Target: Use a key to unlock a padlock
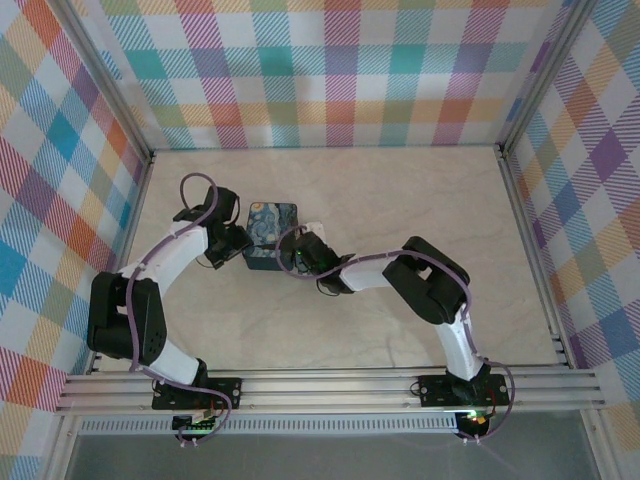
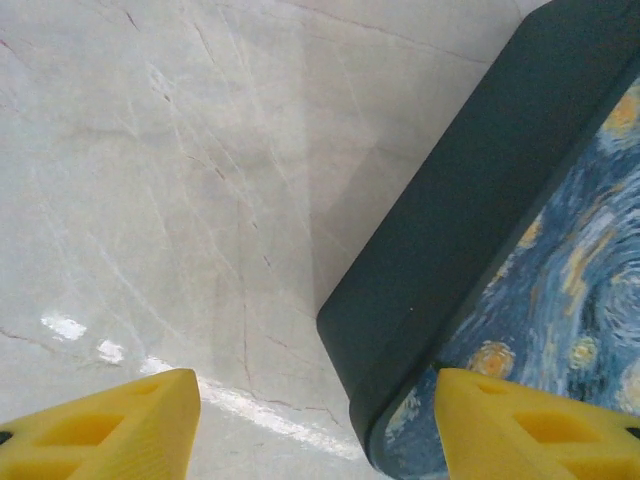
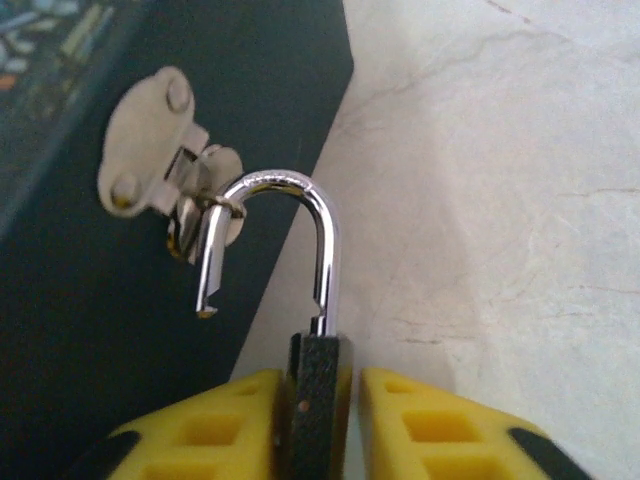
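In the right wrist view the padlock [image 3: 321, 362], a small dark body with a silvery shackle [image 3: 325, 235], is pinched upright between my right gripper's [image 3: 320, 380] yellow fingers. The shackle stands sprung open; its free end hangs through the pale metal hasp [image 3: 150, 150] on the side of the box [image 3: 90, 330]. Seen from above, my right gripper [image 1: 305, 256] is at the right side of the blue swirl-print box [image 1: 272, 232]. My left gripper [image 2: 315, 385] is open astride the box's corner [image 2: 480, 200], one finger over the lid, one over the table. The key is out of view.
The box sits mid-table between both arms, the left gripper [image 1: 236, 240] against its left side. Pale marble tabletop [image 1: 400, 190] stretches behind and to the right. Checked walls and metal rails [image 1: 340, 385] enclose the workspace.
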Tool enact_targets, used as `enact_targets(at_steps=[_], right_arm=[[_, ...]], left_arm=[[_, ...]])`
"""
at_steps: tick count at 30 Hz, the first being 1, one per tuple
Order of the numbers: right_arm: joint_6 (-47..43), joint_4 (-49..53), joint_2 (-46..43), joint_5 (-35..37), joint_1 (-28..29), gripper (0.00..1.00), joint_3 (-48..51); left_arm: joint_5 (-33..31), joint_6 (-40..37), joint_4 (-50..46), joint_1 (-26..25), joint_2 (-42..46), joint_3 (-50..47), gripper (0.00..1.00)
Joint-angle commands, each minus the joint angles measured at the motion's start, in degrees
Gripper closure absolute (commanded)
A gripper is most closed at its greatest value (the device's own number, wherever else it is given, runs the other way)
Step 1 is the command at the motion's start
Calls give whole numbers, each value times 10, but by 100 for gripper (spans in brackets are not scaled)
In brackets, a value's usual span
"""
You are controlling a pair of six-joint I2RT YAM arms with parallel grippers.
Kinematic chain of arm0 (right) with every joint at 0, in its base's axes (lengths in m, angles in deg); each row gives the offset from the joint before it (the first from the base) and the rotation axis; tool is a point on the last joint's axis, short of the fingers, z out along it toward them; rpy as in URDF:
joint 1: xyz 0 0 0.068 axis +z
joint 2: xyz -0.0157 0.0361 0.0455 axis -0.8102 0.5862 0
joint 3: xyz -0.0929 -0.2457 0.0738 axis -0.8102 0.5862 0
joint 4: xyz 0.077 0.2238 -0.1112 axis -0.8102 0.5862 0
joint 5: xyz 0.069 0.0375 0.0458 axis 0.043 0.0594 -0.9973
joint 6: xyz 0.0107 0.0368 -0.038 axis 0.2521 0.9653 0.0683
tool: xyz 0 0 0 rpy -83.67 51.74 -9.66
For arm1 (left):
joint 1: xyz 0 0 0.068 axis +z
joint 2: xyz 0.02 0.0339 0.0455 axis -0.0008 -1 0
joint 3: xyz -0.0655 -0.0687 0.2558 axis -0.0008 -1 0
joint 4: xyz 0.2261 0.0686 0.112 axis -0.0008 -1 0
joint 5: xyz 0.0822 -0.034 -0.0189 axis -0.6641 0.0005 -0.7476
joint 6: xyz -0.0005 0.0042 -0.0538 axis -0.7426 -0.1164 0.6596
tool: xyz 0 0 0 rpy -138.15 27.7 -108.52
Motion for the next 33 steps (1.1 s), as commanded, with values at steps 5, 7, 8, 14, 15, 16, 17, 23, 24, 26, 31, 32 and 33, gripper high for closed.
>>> enact_targets(at_steps=[5,7,8,14,15,16,17,23,24,26,31,32,33], right_arm=[[-103,-55,-71,-152,-22,59,74],[-120,-38,-91,-155,-23,58,78],[-128,-28,-100,-157,-22,58,79],[-145,18,-132,-190,-29,54,74],[-144,25,-134,-194,-31,54,71],[-144,29,-137,-197,-32,54,69],[-143,33,-141,-199,-34,53,69],[-115,82,-154,-161,-49,59,60],[-115,86,-151,-160,-50,60,56],[-113,89,-139,-168,-49,62,49],[-96,61,-116,-178,-53,68,44],[-92,56,-110,-182,-56,69,41],[-89,54,-106,-188,-58,70,38]], left_arm=[[-26,-15,-46,-5,11,58,36],[-26,-12,-44,-5,9,62,36],[-25,-11,-42,-5,8,63,36],[-22,-15,-35,-6,-3,74,36],[-21,-14,-33,-7,-7,75,36],[-21,-14,-33,-8,-10,73,36],[-22,-14,-31,-9,-13,73,36],[-23,-14,-28,-11,-21,69,36],[-23,-13,-27,-10,-22,69,36],[-23,-14,-26,-11,-26,70,36],[-16,-15,-30,-15,-32,68,36],[-15,-14,-29,-16,-33,66,36],[-12,-13,-30,-16,-33,65,36]])
